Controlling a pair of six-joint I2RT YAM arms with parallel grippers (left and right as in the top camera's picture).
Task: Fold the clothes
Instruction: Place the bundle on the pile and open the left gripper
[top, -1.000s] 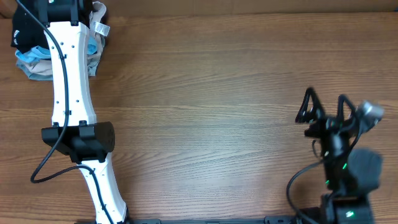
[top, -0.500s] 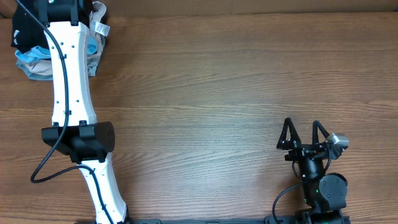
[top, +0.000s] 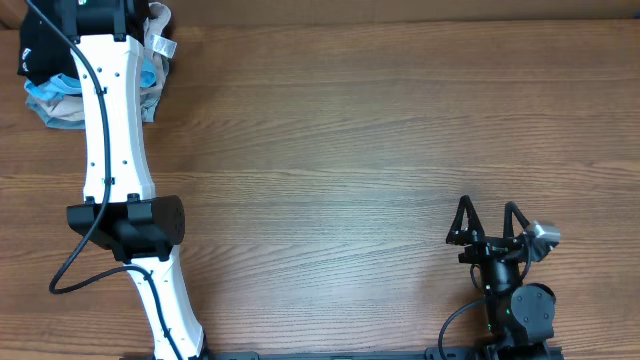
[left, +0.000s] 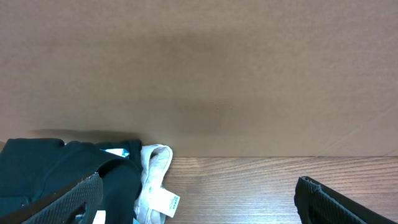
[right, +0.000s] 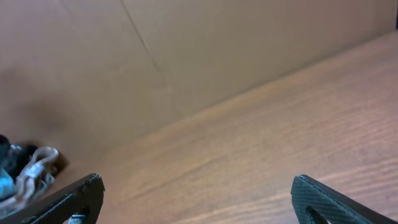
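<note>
Overhead: left arm (top: 112, 130) covers part of the clothes pile (top: 52, 98).
Left wrist: black T-shirt (left: 43, 171) touches beige garment (left: 155, 171).
Left gripper (left: 198, 190): jaws wide, empty.
Right gripper (top: 487, 210): jaws wide, empty.

**Both end effectors spread wide**

Your left arm (top: 115, 130) is lying stretched out from its base toward the far left, with its black elbow joint (top: 125, 222) sitting closer to the base. The left end effector (left: 198, 182) is holding its jaws wide apart. Your right arm (top: 515, 305) is sitting folded over its base, and the right end effector (top: 487, 222) is pointing forward with fingers spread, gripping nothing.
</note>
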